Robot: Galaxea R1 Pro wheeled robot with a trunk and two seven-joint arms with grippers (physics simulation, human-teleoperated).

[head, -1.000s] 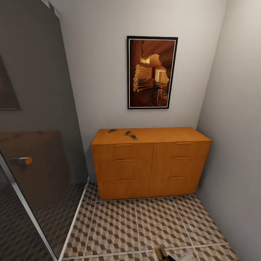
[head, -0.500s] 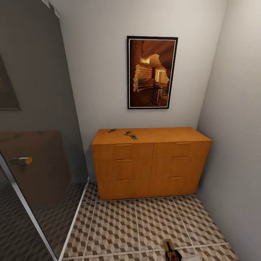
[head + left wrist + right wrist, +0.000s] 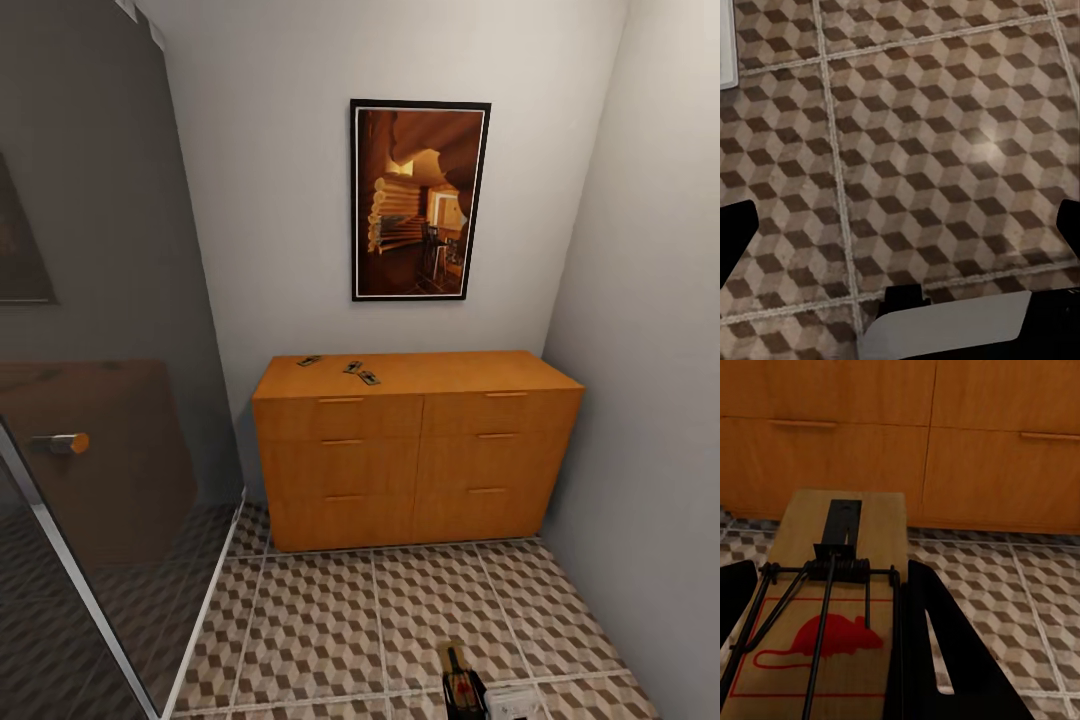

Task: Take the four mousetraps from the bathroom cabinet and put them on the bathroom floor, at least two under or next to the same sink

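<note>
The right gripper clamps one mousetrap low at the frame's bottom edge, presumably for setting on the bathroom floor. Three mousetraps lie atop the cabinet, centre frame, drawers shut. The left gripper hangs spread, empty.

a home bathroom corner, rendered in a simulator: the bathroom floor is laid with cube-patterned tiles, a tinted glass shower door with a round handle stands ahead of the end effector to one side, and an orange-brown wooden cabinet sits against plain white walls under a framed picture.
</note>
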